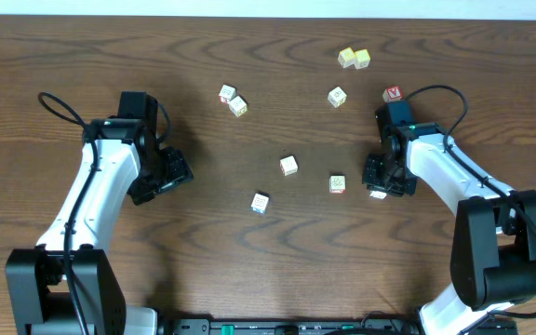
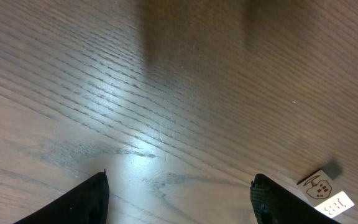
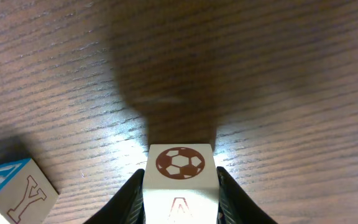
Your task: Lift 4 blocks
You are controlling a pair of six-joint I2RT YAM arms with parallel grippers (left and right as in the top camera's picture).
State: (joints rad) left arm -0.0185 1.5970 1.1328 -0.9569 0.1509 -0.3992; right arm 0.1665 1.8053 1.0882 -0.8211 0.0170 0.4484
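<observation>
My right gripper [image 1: 380,179] [image 3: 180,182] is shut on a pale block [image 3: 180,163] with a red-brown football print; its fingers [image 3: 134,190] press both side faces. The block rests low over the table, mostly hidden under the gripper in the overhead view [image 1: 378,194]. A second block [image 3: 14,190] with a blue-edged Y lies to the lower left of it. Three more pale blocks lie mid-table: one [image 1: 338,183] just left of the right gripper, one [image 1: 289,166] and one [image 1: 260,202]. My left gripper [image 1: 170,172] [image 2: 179,202] stands open over bare wood; a block [image 2: 323,190] lies just outside its right finger.
Two yellowish cubes [image 1: 354,59] sit at the back, and a cube with a red letter [image 1: 393,94] sits behind the right arm. Another pale cube [image 1: 337,96] and a pair of cubes [image 1: 233,100] lie further back.
</observation>
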